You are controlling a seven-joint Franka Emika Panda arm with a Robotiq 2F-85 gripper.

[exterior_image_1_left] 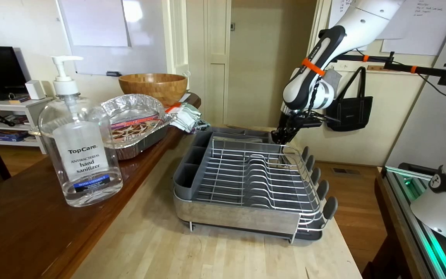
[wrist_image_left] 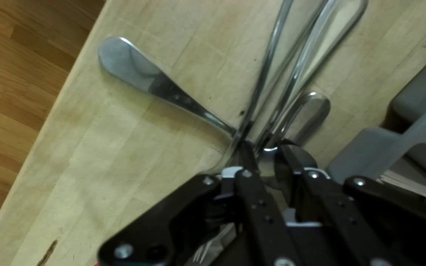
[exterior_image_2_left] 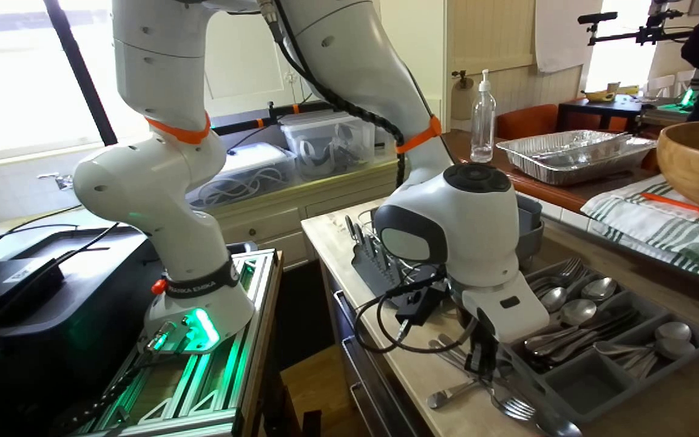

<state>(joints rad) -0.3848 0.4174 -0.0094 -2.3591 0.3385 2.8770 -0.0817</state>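
Gripper (wrist_image_left: 266,153): pointing down at the worktop (wrist_image_left: 142,147), leaving a narrow gap between its fingers (wrist_image_left: 248,159); not revealing whether clamping on metal.
Loose cutlery (wrist_image_left: 301,70): lying right at the fingertips, with steel handles converging into the gap; partly hiding beneath the fingers in the wrist view.
Flat handle (wrist_image_left: 131,66): slanting away from the other handles toward the worktop edge, vanishing at the fingertips.
Loose fork (exterior_image_2_left: 516,408): resting just beside the gripper in an exterior view.
Loose spoon (exterior_image_2_left: 559,425): lying next to the fork, running close to the lower frame edge.
Cutlery tray (exterior_image_2_left: 589,391): sitting beside the gripper, holding forks (exterior_image_2_left: 571,270), spoons (exterior_image_2_left: 577,311) and, at the side away from the gripper, further spoons (exterior_image_2_left: 674,340); overlapping too closely for counting.
Dish rack (exterior_image_1_left: 238,215): standing near the gripper, partly screening the fingertips in an exterior view.
Sanitizer bottle (exterior_image_1_left: 85,155): standing upright on the brown counter (exterior_image_1_left: 21,217), containing clear liquid low down.
Foil tray (exterior_image_1_left: 134,102): showing a printed label inside.
Wooden bowl (exterior_image_1_left: 153,89): sitting beyond the foil tray, concealing its interior below the rim.
Plastic tubs (exterior_image_2_left: 325,142): holding cables behind the arm.
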